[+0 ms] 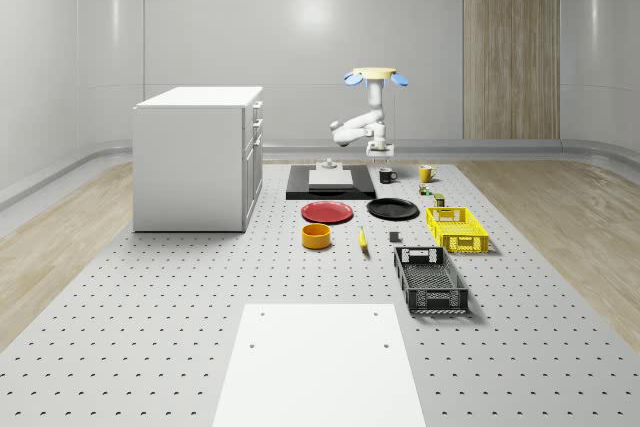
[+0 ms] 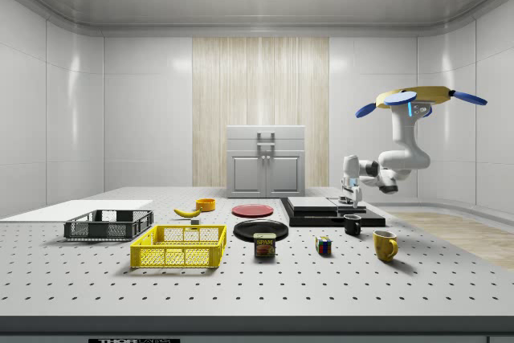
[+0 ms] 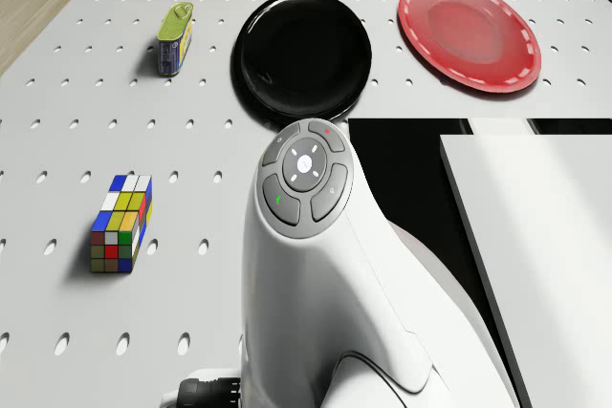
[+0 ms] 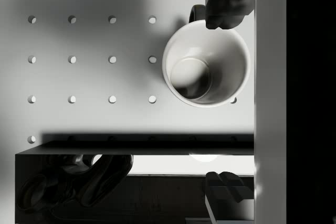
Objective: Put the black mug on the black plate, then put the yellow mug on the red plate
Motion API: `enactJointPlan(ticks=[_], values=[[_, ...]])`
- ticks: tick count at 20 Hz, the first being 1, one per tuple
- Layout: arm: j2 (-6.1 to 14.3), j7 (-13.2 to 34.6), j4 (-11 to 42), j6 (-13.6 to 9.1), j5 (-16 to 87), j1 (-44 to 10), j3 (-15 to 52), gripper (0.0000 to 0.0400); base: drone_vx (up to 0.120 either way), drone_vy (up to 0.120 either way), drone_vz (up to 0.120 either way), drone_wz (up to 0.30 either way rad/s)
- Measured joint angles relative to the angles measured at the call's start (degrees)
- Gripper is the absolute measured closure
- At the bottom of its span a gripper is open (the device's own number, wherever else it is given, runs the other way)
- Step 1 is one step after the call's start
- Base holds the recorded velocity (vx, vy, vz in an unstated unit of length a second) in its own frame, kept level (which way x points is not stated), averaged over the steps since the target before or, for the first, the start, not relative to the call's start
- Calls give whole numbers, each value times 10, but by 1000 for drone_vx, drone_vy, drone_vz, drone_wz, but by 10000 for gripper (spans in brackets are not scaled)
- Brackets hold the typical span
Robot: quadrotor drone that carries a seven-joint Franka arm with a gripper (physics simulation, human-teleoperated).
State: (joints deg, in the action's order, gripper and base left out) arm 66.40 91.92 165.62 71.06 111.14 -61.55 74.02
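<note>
The drone (image 2: 418,100) is hovering over the table's (image 1: 150,347) far end, its gripper (image 4: 223,98) hanging spread above the black mug (image 4: 206,62) (beside the dark slab (image 1: 300,187)). Risk: one finger (image 4: 227,3) is sitting near the rim, so descending off-centre could be tipping the mug.

The drone (image 1: 376,75) hovers over the table's (image 1: 150,327) far end, its arm bent down so the gripper (image 1: 380,154) hangs just above the black mug (image 1: 386,175). The yellow mug (image 1: 426,173) stands to the whole-scene view's right of it. Nearer the camera lie the black plate (image 1: 392,209) and red plate (image 1: 327,212), side by side.
</note>
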Motion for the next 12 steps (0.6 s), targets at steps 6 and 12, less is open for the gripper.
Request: enactJointPlan(ticks=[6, 12], values=[[20, 3, -2, 21, 1, -3, -5, 0, 27, 0, -40, 0], [46, -1, -11, 58, 32, -2, -44, 0, 0, 0, 0, 0]])
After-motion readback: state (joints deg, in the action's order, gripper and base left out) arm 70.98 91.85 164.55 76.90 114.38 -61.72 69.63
